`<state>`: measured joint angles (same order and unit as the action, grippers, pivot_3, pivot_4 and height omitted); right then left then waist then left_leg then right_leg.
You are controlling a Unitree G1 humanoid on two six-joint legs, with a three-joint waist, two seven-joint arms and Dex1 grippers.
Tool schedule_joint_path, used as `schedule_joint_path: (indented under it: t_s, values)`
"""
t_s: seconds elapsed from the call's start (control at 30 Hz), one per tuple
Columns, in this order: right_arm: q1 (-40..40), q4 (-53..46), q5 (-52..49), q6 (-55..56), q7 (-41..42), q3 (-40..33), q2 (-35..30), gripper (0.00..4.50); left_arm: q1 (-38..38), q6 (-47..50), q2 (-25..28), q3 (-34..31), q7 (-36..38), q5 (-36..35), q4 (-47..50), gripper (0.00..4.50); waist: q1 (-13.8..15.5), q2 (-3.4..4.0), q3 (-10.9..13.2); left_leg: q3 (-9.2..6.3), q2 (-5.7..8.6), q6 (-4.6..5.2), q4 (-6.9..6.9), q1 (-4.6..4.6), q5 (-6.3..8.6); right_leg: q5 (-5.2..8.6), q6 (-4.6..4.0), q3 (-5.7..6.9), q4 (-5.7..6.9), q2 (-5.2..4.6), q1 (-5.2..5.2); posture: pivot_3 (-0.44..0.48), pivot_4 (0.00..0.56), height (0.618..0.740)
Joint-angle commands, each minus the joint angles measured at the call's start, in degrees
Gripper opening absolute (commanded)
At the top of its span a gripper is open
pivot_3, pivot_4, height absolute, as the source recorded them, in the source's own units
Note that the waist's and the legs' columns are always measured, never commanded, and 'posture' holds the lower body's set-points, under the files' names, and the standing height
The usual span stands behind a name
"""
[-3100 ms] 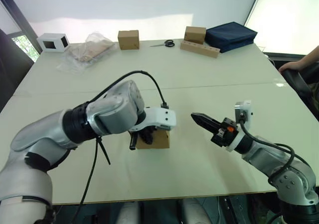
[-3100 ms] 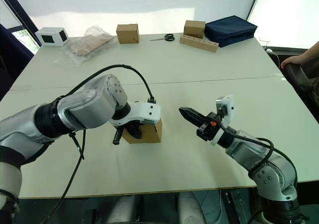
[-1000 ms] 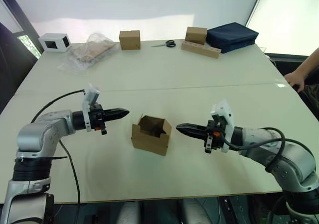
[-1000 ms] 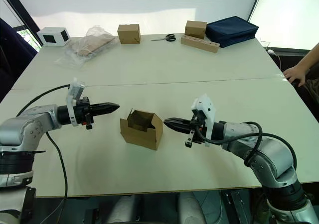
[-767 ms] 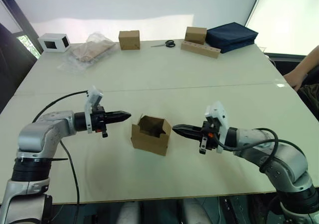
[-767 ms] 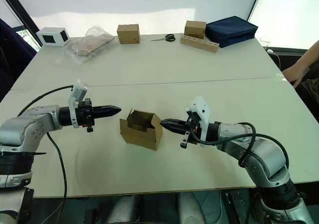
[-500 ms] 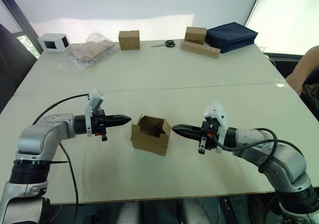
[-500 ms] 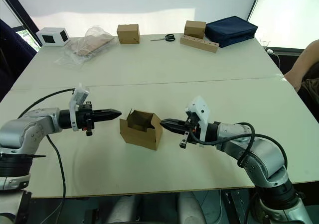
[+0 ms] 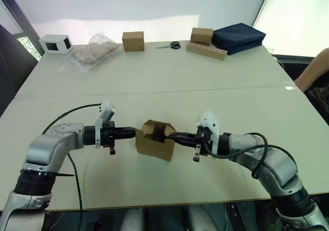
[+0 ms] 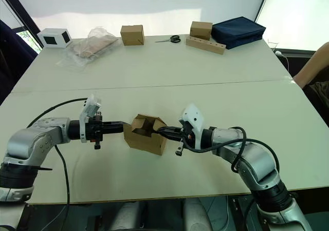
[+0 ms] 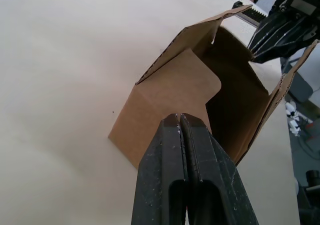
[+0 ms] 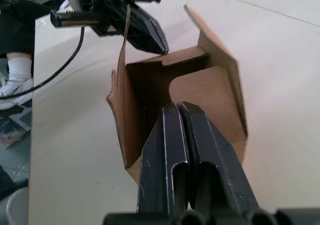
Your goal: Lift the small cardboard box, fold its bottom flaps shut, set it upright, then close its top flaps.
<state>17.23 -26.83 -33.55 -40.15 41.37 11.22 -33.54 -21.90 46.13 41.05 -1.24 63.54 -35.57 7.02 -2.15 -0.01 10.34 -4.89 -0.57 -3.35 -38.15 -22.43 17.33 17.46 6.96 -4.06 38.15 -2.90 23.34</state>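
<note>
Layout: carton at table front centre, flanked by both grippers

The small cardboard box (image 9: 155,139) stands on the table (image 9: 169,79), open end up; left gripper (image 9: 132,133) at its left side, right gripper (image 9: 170,136) at its right. Along the far edge, two cubes (image 9: 133,40) with scissors (image 9: 168,45) between them

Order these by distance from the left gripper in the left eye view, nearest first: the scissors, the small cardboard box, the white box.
From the left gripper:
1. small cardboard box, just beside its tip.
2. scissors, far edge.
3. white box, far left corner of the table.
</note>
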Motion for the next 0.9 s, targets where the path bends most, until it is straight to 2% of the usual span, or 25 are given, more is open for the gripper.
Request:
schedule_joint_path:
  t_s: [0.03,0.47,0.73,0.9]
  values:
    - [1.32,0.46,3.27,2.53,1.52,1.21,-0.42,0.00,1.08,-0.19,0.37,1.34,0.11,0.04,2.40,0.04,-0.04,0.00,0.00,0.00,0.00,0.00,0.00,0.00,0.00,0.00,0.00,0.00,0.00,0.00,0.00,0.000,0.150,0.740]
    - [3.60,4.45,6.69,4.96,3.93,0.51,-0.05,0.00,2.94,5.10,-0.41,0.63,-2.80,-4.03,6.04,0.04,-0.07,0.00,0.00,-0.01,0.00,0.00,0.00,0.01,0.00,0.00,0.00,0.00,0.00,0.00,-0.01,0.000,0.150,0.740]
    - [3.98,4.56,7.12,4.29,4.42,1.03,1.03,0.00,1.27,2.83,-1.79,1.73,-5.44,-1.11,1.74,0.04,0.03,0.01,-0.01,-0.01,0.00,0.00,0.00,0.02,0.00,0.00,0.00,0.00,0.01,0.00,-0.02,0.000,0.150,0.740]
    - [3.79,4.82,8.86,4.07,4.17,1.62,0.72,0.00,0.05,4.20,-2.46,1.91,-5.62,-2.49,0.80,0.04,0.08,0.01,-0.02,-0.01,0.00,0.00,0.00,0.06,0.00,0.00,0.00,0.00,0.01,0.00,-0.05,0.000,0.150,0.740]
